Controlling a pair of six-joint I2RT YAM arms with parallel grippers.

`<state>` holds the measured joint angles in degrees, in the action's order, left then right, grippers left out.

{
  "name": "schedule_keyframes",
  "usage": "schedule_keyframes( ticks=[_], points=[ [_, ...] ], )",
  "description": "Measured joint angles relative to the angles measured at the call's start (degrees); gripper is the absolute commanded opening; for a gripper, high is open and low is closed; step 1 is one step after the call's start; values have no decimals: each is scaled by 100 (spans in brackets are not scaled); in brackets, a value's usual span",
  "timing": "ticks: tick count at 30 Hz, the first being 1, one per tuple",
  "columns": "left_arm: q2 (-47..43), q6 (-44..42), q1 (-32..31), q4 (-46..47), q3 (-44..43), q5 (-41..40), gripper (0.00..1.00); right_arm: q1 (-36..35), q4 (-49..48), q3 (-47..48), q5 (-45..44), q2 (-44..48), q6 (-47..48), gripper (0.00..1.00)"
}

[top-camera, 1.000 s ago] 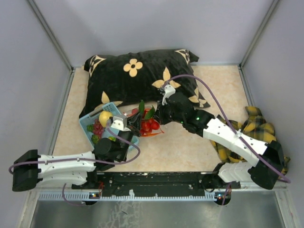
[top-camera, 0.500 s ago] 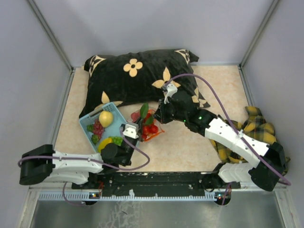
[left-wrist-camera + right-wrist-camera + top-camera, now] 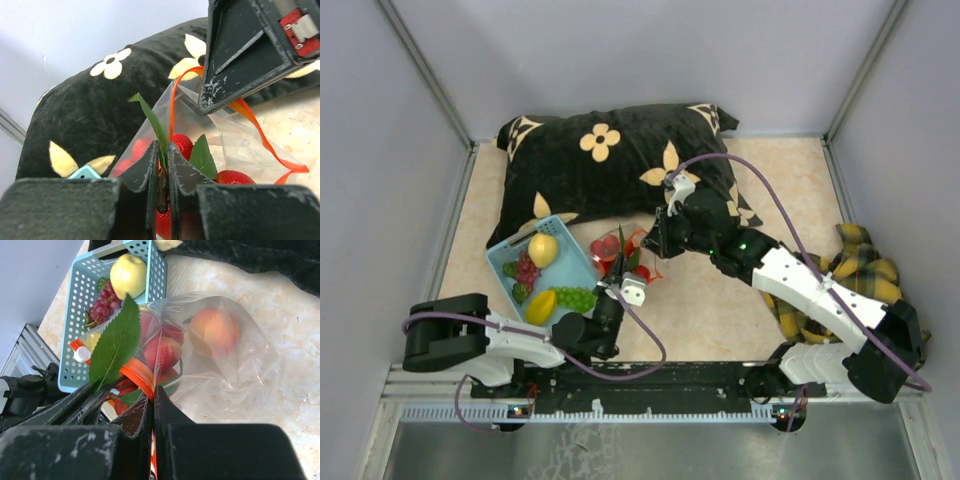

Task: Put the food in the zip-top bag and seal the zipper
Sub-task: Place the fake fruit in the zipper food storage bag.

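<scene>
The zip-top bag [image 3: 225,365] lies between the basket and the pillow, clear, with a peach [image 3: 215,327] and strawberries [image 3: 167,350] inside. My right gripper [image 3: 152,397] is shut on the zipper [image 3: 137,375], an orange-red strip, and holds the mouth up. My left gripper [image 3: 161,150] is shut on the brown stem of a strawberry sprig [image 3: 182,145] with green leaves [image 3: 202,155], at the bag's mouth. In the top view both grippers meet at the bag [image 3: 625,250]: the left [image 3: 617,270] from the near side, the right [image 3: 655,250] from the right.
A light blue basket [image 3: 510,255] to the left of the bag holds a yellow pear [image 3: 543,249], purple grapes [image 3: 526,270], green grapes [image 3: 578,297] and a yellow piece [image 3: 541,306]. A black flowered pillow [image 3: 610,160] lies behind. A plaid cloth [image 3: 865,265] sits at the right.
My left arm has swung right and nearer, off the basket, with its gripper coming round to the bag's near side. The bag and strawberries have shifted slightly left. The right gripper kept its hold.
</scene>
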<state>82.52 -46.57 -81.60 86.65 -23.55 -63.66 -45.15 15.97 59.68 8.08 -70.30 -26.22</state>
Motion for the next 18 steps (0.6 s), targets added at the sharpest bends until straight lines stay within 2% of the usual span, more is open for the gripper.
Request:
schedule_keyframes(
  ticks=[4,7,12,18],
  points=[
    [-125,-103,-168,7,2,-28,25,46,-13,0,24,0,0,0],
    [-697,323,-243,-297,2,96,26,85,-11,-2,52,0,0,0],
    [-2039,1794,-245,-1943,0,678,27,142,-9,-4,85,0,2,0],
    [-2216,2719,-225,-3272,0,1117,39,170,-7,-4,105,0,2,0]
  ],
)
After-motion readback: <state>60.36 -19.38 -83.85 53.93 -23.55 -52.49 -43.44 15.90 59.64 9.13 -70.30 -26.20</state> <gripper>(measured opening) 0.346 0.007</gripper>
